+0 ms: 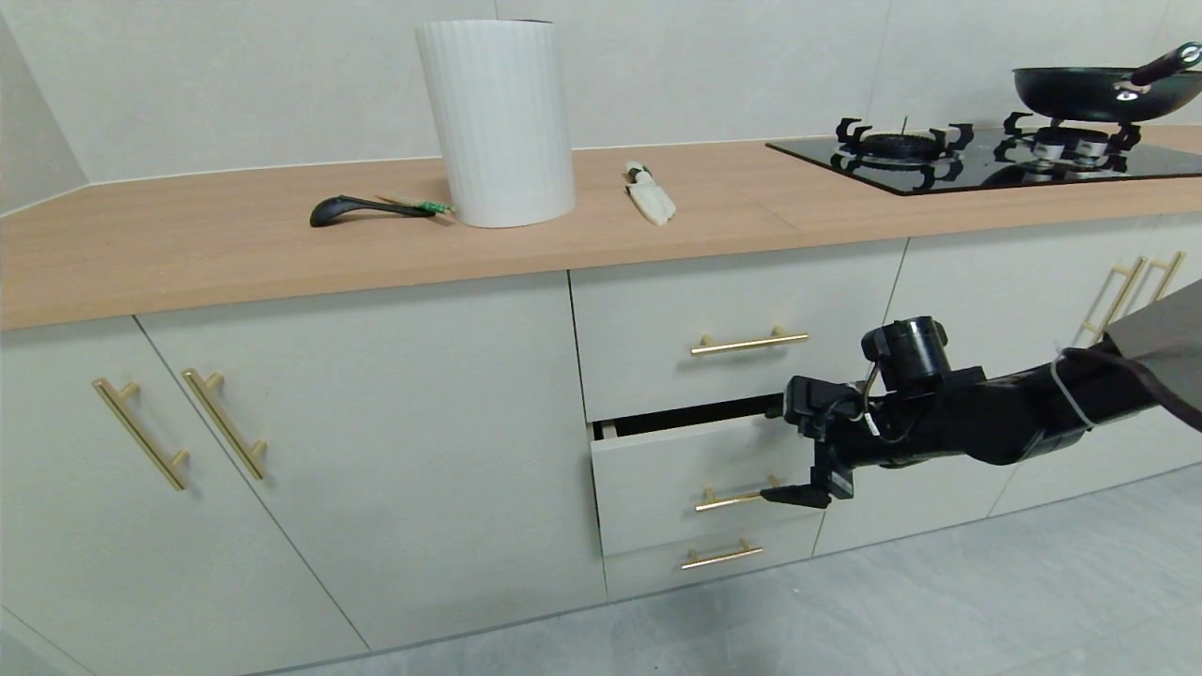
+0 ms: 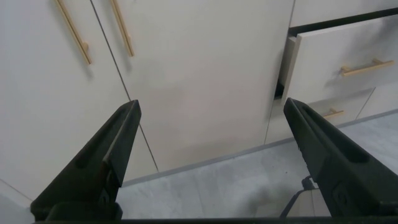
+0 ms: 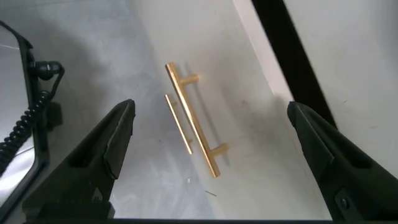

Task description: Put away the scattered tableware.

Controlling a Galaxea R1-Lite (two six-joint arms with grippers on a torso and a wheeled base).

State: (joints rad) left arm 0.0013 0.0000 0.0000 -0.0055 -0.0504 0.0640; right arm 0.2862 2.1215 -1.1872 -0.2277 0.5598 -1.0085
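Note:
On the wooden counter (image 1: 235, 253) lie a black spoon (image 1: 362, 208), thin chopsticks with green ends (image 1: 420, 204) and a white utensil (image 1: 650, 195). A tall white ribbed holder (image 1: 498, 122) stands between them. The middle drawer (image 1: 676, 460) is pulled out a little, leaving a dark gap above its front. My right gripper (image 1: 796, 449) stands open just in front of that drawer, beside its gold handle (image 1: 737, 495). In the right wrist view the handle (image 3: 194, 127) lies between the spread fingers (image 3: 112, 143), untouched. My left gripper (image 2: 211, 130) is open and holds nothing, low before the cabinet doors (image 2: 199, 81).
A black hob (image 1: 986, 155) with a dark pan (image 1: 1089, 89) sits at the counter's right end. Cabinet doors with gold handles (image 1: 225, 422) are left of the drawers; a top drawer (image 1: 742, 329) and a bottom drawer (image 1: 714, 559) are shut. Grey tiled floor lies below.

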